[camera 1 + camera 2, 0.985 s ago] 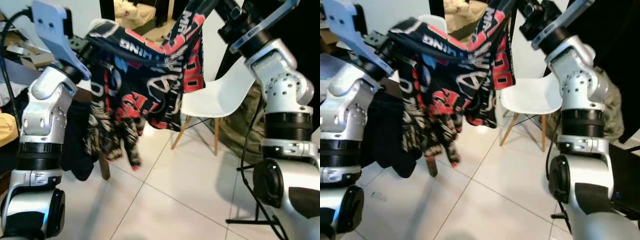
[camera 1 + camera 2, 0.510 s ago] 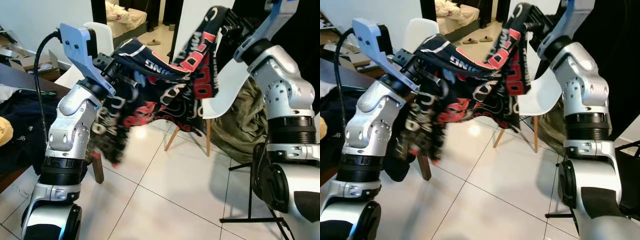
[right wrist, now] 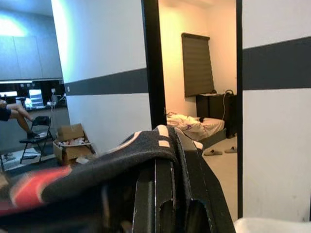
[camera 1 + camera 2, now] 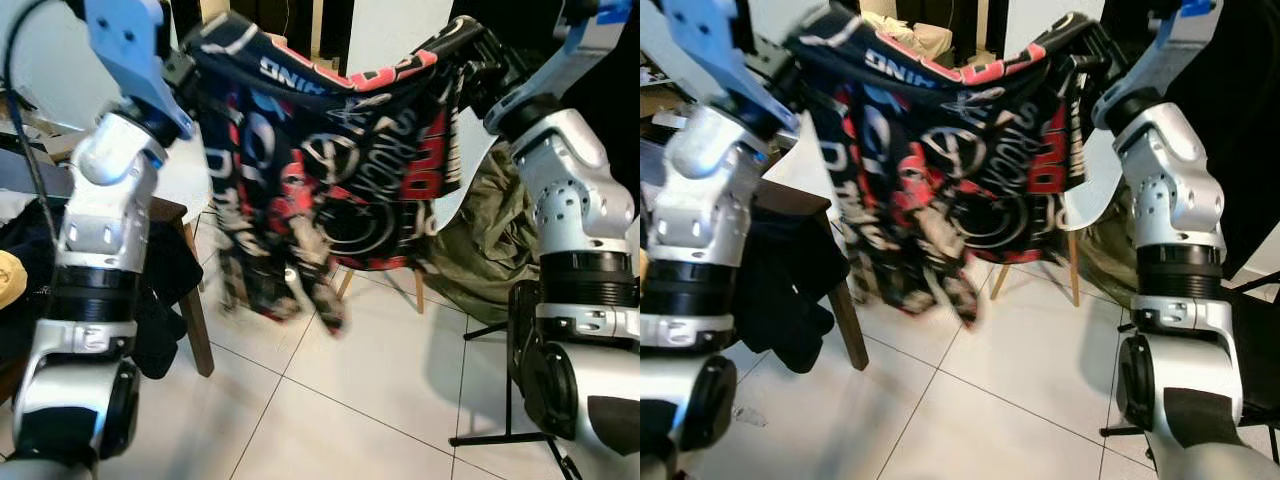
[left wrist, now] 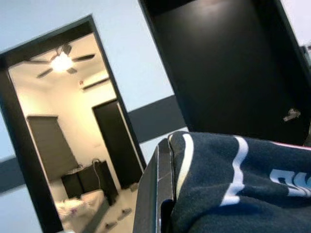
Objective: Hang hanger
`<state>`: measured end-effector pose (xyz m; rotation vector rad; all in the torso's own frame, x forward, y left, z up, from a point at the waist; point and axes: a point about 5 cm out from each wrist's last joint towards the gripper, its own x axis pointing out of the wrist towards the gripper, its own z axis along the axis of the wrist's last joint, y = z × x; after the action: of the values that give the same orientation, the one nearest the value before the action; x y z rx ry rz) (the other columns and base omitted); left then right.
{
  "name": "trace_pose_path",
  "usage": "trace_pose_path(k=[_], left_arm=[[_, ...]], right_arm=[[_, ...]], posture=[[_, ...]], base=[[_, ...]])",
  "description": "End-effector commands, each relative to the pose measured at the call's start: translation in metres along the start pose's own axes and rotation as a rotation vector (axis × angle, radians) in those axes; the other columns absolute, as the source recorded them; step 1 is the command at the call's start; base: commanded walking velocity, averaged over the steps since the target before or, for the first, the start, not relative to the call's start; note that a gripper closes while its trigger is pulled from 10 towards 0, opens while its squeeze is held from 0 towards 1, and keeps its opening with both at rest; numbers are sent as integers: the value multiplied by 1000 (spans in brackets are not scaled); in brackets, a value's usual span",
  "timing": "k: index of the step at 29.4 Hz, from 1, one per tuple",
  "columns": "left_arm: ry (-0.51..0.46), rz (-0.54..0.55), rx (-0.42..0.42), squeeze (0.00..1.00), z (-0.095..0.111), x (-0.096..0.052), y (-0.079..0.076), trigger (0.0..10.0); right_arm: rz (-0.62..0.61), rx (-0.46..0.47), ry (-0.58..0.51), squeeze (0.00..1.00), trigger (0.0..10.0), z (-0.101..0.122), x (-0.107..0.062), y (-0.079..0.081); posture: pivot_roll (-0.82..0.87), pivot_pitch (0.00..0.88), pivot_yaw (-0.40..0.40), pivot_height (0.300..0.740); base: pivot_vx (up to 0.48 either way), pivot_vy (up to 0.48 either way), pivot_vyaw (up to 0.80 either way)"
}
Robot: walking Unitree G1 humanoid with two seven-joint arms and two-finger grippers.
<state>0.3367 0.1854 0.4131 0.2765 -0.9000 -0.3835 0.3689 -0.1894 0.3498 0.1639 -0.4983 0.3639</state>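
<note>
Both arms are raised high, and between them a printed shirt (image 4: 340,170) in black, red and white is hanging spread out. The left hand (image 4: 190,60) is sitting at one upper corner of the shirt and the right hand (image 4: 478,55) at the other, so the collar edge is sagging in a shallow curve from one to the other. In the left wrist view the dark cloth with white lettering is lying draped against a black finger (image 5: 158,194); in the right wrist view the cloth is folded over the black fingers (image 3: 167,194). Whether either hand is clamped on the cloth or merely carrying it across its fingers cannot be told. No hanger can be made out among the folds; if one is inside the shirt, the cloth is hiding it.

The lower part of the shirt is blurring, with a sleeve dangling below the main body. Behind the shirt a white chair (image 4: 455,190) on wooden legs is standing on the pale tiled floor (image 4: 380,400). To the left of the shirt, a dark wooden counter (image 4: 170,215) is carrying dark clothes that are drooping over its edge. To the right of the shirt, behind the right arm, an olive-green heap of fabric (image 4: 490,250) is lying on the floor.
</note>
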Motion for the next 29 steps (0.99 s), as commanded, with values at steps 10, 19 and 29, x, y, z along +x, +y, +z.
trace_pose_path(k=[10, 19, 29], left_arm=[[-312, -181, -78, 0, 72, 42, 10, 10000], [-300, -234, -70, 0, 68, 48, 5, 10000], [-178, -173, -41, 0, 36, 43, 12, 10000]], right_arm=[[182, 60, -304, 0, 0, 45, 12, 46], [206, 4, -327, 0, 0, 56, 21, 53], [127, -53, -273, 0, 0, 47, 19, 41]], posture=[[-6, 0, 15, 740], [-9, 0, 24, 740], [-39, 0, 43, 740]], base=[[0, 0, 0], [0, 0, 0], [0, 0, 0]])
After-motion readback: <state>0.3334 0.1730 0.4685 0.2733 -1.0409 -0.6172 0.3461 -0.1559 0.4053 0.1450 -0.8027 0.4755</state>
